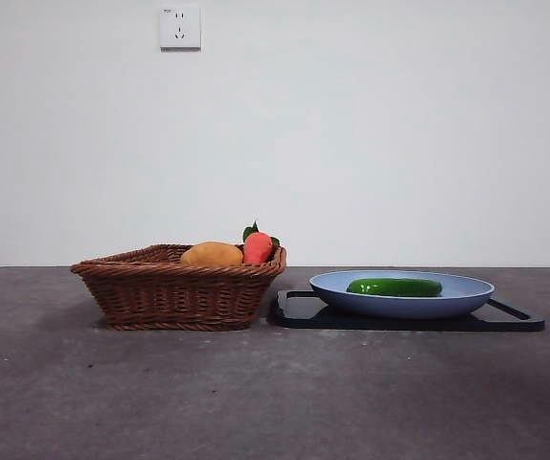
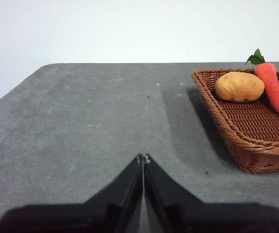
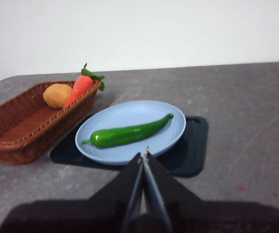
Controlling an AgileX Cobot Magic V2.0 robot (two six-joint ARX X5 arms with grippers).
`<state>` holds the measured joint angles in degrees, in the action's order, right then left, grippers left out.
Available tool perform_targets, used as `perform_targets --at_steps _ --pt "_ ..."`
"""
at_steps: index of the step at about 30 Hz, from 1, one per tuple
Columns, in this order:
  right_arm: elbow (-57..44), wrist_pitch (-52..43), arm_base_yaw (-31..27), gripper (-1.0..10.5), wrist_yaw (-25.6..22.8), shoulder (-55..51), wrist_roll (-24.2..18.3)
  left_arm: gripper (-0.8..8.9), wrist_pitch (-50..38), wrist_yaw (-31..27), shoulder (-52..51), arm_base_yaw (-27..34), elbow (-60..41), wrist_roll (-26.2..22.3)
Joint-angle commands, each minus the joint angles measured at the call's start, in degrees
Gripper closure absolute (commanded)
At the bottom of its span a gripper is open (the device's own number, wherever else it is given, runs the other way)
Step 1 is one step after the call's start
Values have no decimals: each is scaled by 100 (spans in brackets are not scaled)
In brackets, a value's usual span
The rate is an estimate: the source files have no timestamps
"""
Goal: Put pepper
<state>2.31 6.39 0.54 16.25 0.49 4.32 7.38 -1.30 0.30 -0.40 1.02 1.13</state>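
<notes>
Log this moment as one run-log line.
pepper: on blue plate | left pincer: shut, idle | right pincer: shut, near plate

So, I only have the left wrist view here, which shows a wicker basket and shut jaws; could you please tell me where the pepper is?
Observer: The pepper lies on a blue plate, which your view does not show.
Operator: Thank you. What is the plate resting on?
Observer: It sits on a dark tray beside the wicker basket, seen in the front view.
Operator: And is the right gripper anywhere near it?
Observer: The right gripper is shut and empty, back from the plate's near rim; the pepper lies free.
</notes>
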Motion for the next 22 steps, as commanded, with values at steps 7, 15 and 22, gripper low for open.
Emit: perform_targets --at_steps 7,15,22 --pt "-181 83 -7 936 -28 -52 149 805 -46 4 -17 15 -61 39" --pt "-181 264 -11 936 -13 -52 271 805 -46 4 -17 15 -61 39" --pt "-181 267 -9 936 -13 -44 271 805 -46 4 -17 15 -61 37"
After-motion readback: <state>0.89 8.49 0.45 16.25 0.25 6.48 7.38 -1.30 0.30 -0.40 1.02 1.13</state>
